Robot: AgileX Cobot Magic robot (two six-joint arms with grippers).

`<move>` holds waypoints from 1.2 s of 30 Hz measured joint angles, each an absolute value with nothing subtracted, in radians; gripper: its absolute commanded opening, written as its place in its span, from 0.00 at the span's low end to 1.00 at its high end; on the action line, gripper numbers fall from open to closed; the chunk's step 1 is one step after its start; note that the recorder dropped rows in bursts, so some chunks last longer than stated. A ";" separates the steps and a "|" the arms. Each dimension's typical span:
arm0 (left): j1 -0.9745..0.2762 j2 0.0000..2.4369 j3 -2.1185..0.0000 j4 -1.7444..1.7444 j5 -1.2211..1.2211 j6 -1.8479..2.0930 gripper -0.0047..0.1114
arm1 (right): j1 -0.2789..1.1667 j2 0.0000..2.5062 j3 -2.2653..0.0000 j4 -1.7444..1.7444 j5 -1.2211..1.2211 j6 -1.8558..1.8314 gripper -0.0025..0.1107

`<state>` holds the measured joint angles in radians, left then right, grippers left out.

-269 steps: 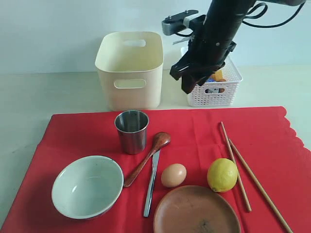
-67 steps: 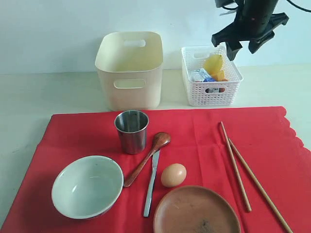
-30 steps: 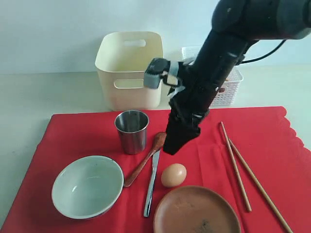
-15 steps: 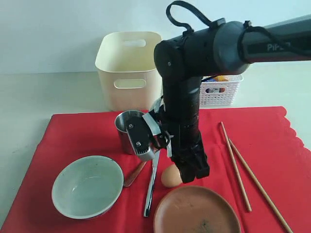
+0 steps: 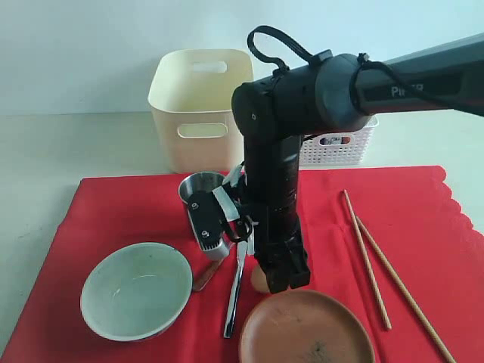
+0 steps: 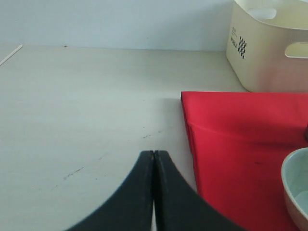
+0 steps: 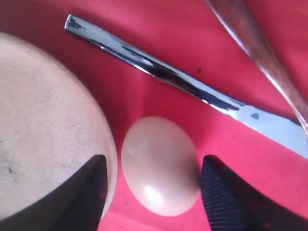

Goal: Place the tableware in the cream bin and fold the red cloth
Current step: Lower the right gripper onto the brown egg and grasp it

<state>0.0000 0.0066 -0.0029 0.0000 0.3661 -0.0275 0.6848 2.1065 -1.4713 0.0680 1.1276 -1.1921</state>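
Observation:
My right gripper [image 7: 154, 192] is open and low over the red cloth [image 5: 423, 212], one finger on each side of the egg [image 7: 160, 165] without gripping it. The round brown plate [image 7: 43, 130] lies right beside one finger [image 7: 86, 192], and the silver knife [image 7: 192, 89] and wooden spoon [image 7: 255, 43] lie just beyond. In the exterior view the arm covers part of the steel cup [image 5: 198, 187] and most of the egg. The pale bowl [image 5: 136, 290] and the chopsticks [image 5: 367, 257] are unobstructed, the cream bin [image 5: 200, 106] mostly so. My left gripper [image 6: 154, 154] is shut and empty over bare table beside the cloth's edge.
A white lattice basket [image 5: 340, 147] with food stands behind the right arm, to the right of the bin. The cloth [image 6: 240, 139] ends close to my left gripper, with the bin [image 6: 269, 43] and the bowl's rim [image 6: 296, 187] beyond it.
The right arm swung from above the lattice basket down to the cloth's middle. In the last half second it sank a little further, around the egg. The lemon is gone from the cloth.

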 measured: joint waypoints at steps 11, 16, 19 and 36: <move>0.000 0.007 -0.003 0.000 0.366 -0.027 0.04 | 0.685 2.131 -1.471 0.069 1.116 -1.182 0.40; 0.000 0.007 -0.003 0.000 0.366 -0.027 0.04 | 0.685 2.131 -1.471 0.069 1.112 -1.147 0.13; 0.000 0.007 -0.003 0.000 0.366 -0.027 0.04 | 0.685 2.131 -1.471 0.069 1.112 -1.128 0.02; 0.000 0.007 -0.003 0.000 0.366 -0.027 0.04 | 0.685 2.045 -1.471 0.054 1.038 -1.024 0.02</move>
